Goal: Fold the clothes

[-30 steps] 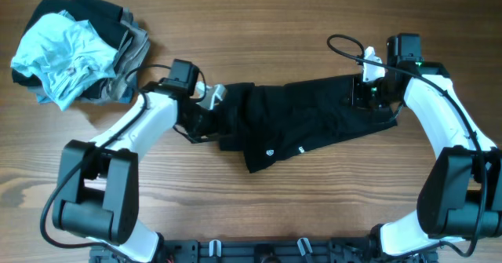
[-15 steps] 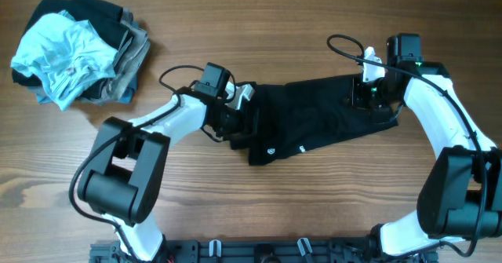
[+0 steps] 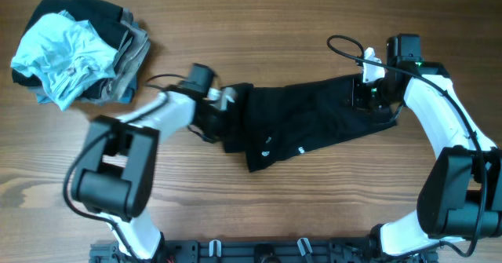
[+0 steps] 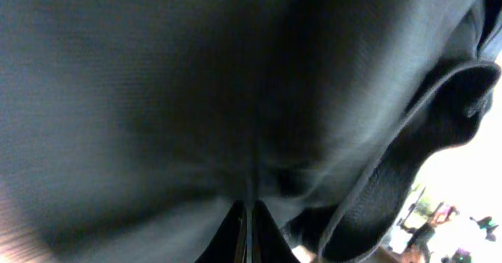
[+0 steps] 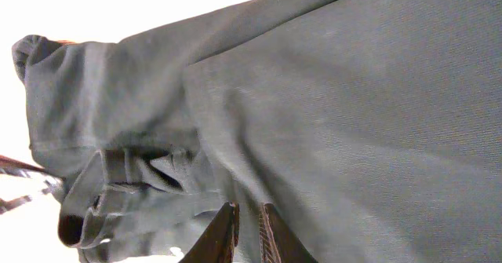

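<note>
A black garment [image 3: 314, 118] lies stretched across the middle of the wooden table [image 3: 259, 20]. My left gripper [image 3: 225, 112] is at its left end, shut on the garment. In the left wrist view dark cloth [image 4: 196, 98] fills the frame, and the fingertips of the left gripper [image 4: 248, 216] meet on a crease of it. At the garment's right end my right gripper [image 3: 369, 96] hovers slightly open above the cloth. The right wrist view shows the right gripper [image 5: 248, 214] with grey-black fabric [image 5: 353, 98] lying beneath its two fingers.
A pile of other clothes [image 3: 74, 51], light blue on top of dark and grey pieces, sits at the table's back left corner. A black cable [image 3: 341, 43] loops above the right arm. Bare wood shows in front of the garment and behind it.
The left gripper went from open to shut on the garment's left end, first pushing right into the cloth, then drawing back left a little. The right arm and its gripper have not moved.
</note>
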